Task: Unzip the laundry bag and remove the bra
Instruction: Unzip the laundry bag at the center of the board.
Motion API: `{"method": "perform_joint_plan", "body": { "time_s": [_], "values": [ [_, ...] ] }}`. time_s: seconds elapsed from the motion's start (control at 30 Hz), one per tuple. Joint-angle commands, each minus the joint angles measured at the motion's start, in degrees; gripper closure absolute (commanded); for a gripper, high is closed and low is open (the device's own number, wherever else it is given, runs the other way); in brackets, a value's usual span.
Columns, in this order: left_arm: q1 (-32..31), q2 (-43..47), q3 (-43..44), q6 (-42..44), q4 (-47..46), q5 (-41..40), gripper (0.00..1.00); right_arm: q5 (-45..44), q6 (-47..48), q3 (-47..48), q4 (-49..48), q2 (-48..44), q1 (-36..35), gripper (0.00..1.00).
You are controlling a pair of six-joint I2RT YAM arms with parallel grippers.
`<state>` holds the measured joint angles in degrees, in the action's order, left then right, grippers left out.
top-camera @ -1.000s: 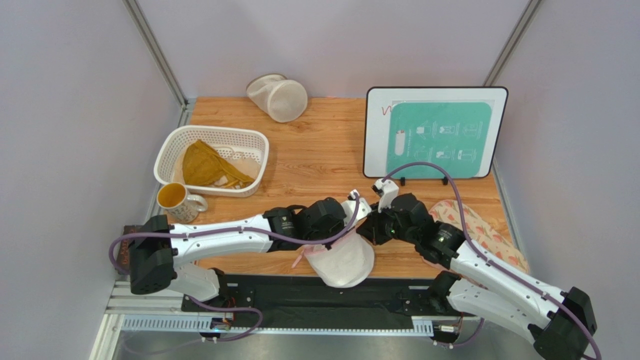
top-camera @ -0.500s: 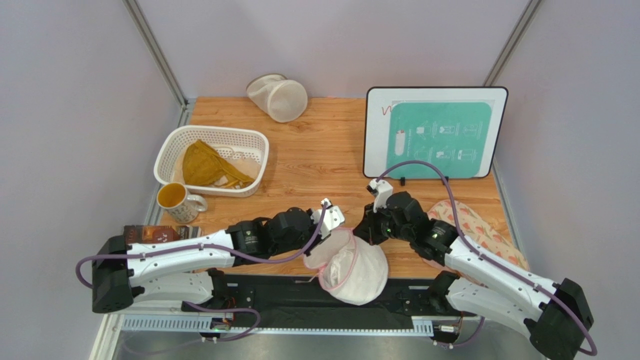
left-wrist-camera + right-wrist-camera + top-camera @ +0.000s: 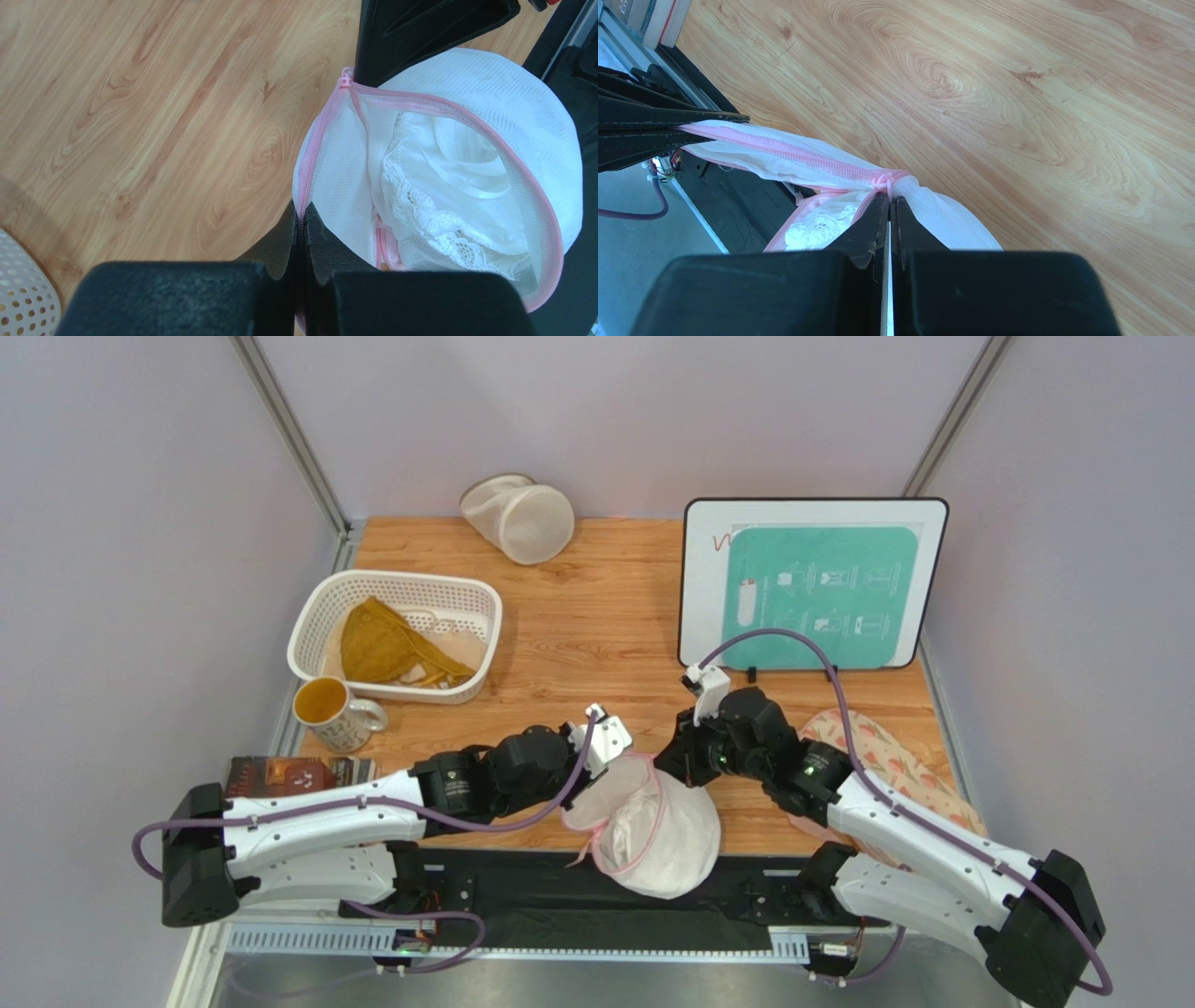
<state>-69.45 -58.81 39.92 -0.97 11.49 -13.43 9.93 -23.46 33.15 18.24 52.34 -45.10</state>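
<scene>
Left gripper (image 3: 302, 218): I hold it pinched on the pink rim, anchoring the mouth.
Right gripper (image 3: 889, 201): clamped on the zipper end, tensioning the seam.
Laundry bag (image 3: 657, 829): near side, between both grippers, gaping open.
Bra (image 3: 449, 203): white lace inside, not yet out.

We see a wooden table (image 3: 589, 630): a white basket (image 3: 421, 583) holding a mustard-yellow garment (image 3: 376, 641) at left, a mug (image 3: 326, 709) just beside it, a cream mesh bag (image 3: 522, 518) at the back, an upright board (image 3: 814, 588) at right, a patterned cloth (image 3: 898, 763) in front of it.
</scene>
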Motion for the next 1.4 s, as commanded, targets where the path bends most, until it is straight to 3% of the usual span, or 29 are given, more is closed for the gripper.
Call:
{"method": "perform_joint_plan", "body": {
  "time_s": [0.0,0.2,0.67,1.0,1.37],
  "values": [
    [-0.1,3.6,2.5,-0.8,0.9,0.2,1.0,-1.9,2.1,3.2,0.6,1.3,0.7,1.0],
    [-0.1,7.7,5.2,2.3,4.3,-0.2,1.0,-0.4,2.1,3.2,0.4,0.3,0.7,1.0],
    [0.3,6.3,12.5,10.7,9.2,-1.2,1.0,4.7,4.9,3.8,2.1,0.2,0.7,1.0],
    [1.9,3.3,20.2,16.2,14.3,10.0,1.0,5.7,5.2,2.8,2.2,-0.7,0.7,1.0],
    [3.1,4.4,24.0,18.9,16.8,16.6,1.0,7.6,6.1,2.2,2.9,-1.4,0.7,1.0]
  ]
}}
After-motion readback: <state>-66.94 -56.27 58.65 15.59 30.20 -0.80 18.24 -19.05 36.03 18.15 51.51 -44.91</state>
